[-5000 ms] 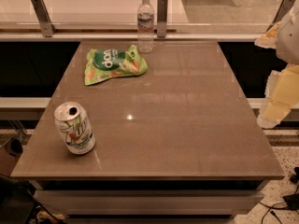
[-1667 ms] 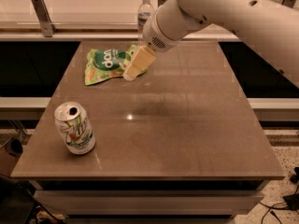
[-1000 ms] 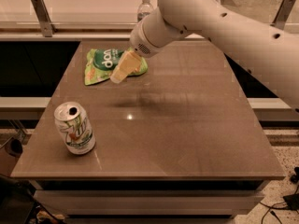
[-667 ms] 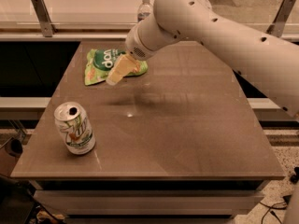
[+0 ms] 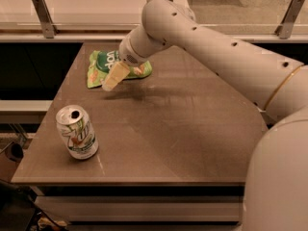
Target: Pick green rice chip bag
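The green rice chip bag [image 5: 102, 64] lies flat at the far left of the brown table [image 5: 183, 129], light green with a dark green logo. My gripper [image 5: 114, 78] reaches in from the right on a long white arm and hangs over the bag's near edge, its tan finger pointing down and to the left. The arm covers the bag's middle, so only its left part and a strip at its right end show.
A white-green soda can [image 5: 77, 132] stands near the table's front left corner. A raised ledge with metal brackets [image 5: 43, 16] runs behind the table. The white arm [image 5: 216, 57] spans the right half of the view.
The arm has swung in from the right over the table and moved left, bringing the gripper down over the bag. The bag and can have not moved.
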`<state>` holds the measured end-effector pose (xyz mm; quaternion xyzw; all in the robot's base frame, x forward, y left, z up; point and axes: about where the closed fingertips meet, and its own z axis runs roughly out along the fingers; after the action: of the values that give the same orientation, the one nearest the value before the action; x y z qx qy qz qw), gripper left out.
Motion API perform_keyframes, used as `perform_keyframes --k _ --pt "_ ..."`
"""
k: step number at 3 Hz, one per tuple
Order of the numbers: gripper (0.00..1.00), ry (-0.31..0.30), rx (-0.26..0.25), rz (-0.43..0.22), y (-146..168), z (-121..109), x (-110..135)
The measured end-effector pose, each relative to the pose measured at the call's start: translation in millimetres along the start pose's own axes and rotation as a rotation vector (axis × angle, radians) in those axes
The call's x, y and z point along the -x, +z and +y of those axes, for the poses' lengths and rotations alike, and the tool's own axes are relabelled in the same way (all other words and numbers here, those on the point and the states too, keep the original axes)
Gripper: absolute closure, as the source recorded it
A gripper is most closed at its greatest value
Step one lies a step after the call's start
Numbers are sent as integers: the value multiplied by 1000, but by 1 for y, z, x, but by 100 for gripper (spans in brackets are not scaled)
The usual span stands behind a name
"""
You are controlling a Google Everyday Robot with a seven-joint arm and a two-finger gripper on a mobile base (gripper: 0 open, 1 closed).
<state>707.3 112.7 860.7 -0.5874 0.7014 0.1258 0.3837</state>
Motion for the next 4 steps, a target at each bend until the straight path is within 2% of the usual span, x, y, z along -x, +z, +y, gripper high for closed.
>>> perform_keyframes --k 1,2,4 --pt "0 -13 15 20 29 -17 -8" --pt "17 -29 20 26 49 -30 -7" --pt "63 -31 20 25 50 -34 -4"
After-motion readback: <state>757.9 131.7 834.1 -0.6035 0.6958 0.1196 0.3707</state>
